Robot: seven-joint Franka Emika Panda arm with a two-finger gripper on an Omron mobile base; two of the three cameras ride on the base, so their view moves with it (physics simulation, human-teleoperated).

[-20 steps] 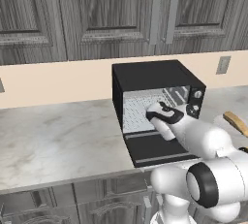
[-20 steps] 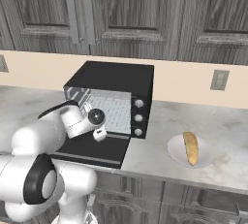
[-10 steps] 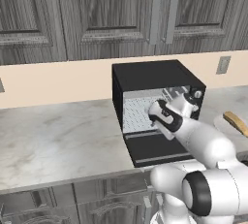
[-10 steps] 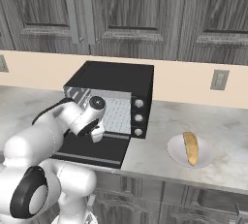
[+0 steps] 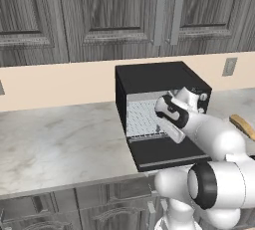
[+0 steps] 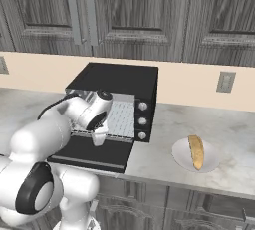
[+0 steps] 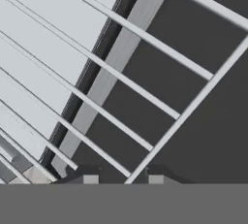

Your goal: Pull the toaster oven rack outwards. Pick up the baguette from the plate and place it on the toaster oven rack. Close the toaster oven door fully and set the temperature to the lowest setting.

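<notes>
Gripper (image 7: 124, 179) has drawn toaster oven rack (image 7: 145, 97) outward.

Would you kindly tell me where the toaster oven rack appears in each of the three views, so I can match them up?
Left base view: the toaster oven rack lies centre, inside the open toaster oven, left of the arm.
Right base view: the rack sits left of centre, beside the three knobs.
Hand view: its bars cross the picture diagonally, over the dark toaster oven door.
Shared landmark: the door, lying open under the rack's front edge.
</notes>
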